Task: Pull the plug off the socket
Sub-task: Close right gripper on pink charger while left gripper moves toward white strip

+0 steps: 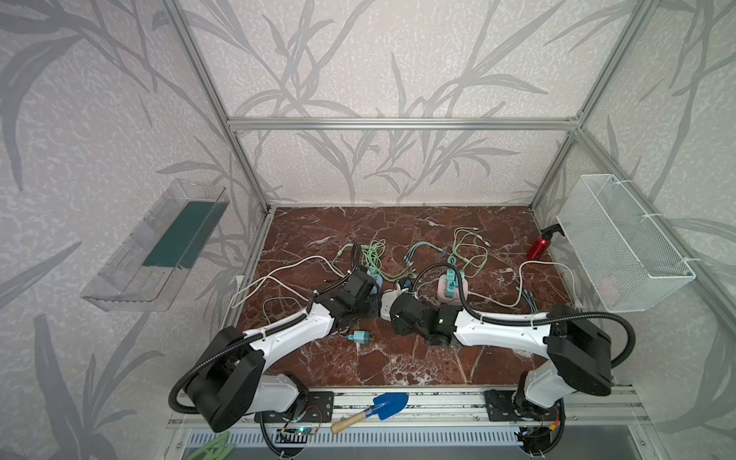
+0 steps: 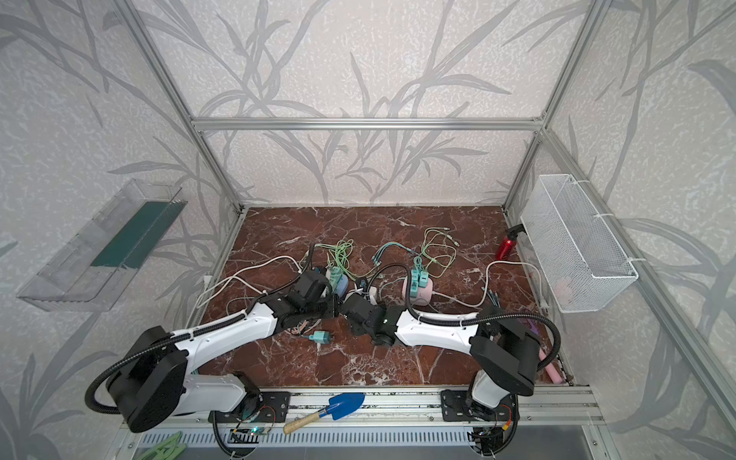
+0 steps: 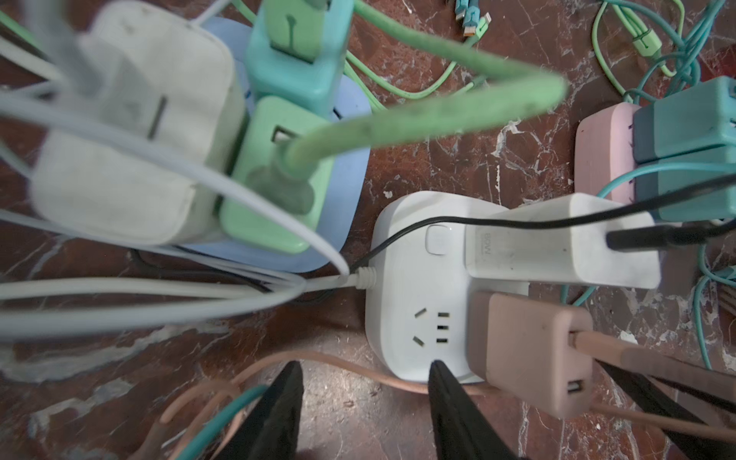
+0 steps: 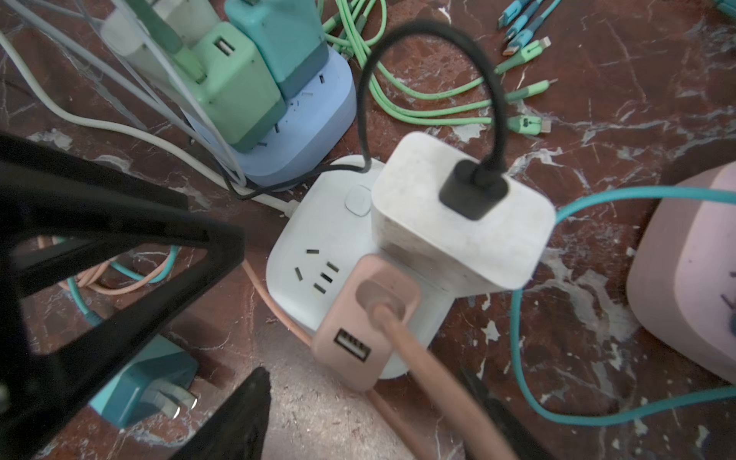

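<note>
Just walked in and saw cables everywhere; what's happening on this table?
Both arms meet at the white socket block mid-table. The left claw hangs open at its edge; the right claw, also open, hovers over the pink adapter plugged in beside a white charger. A teal plug lies loose nearby.

Both arms reach in low, wrists nearly meeting in the middle.
The left arm (image 1: 278,338) and right arm (image 1: 502,330) lean inward from their bases, white forearms almost level, black wrists close together. The left gripper (image 3: 364,398) points downward with its jaws standing apart; the right gripper (image 4: 362,378), facing it, is angled down too, jaws likewise parted.
</note>
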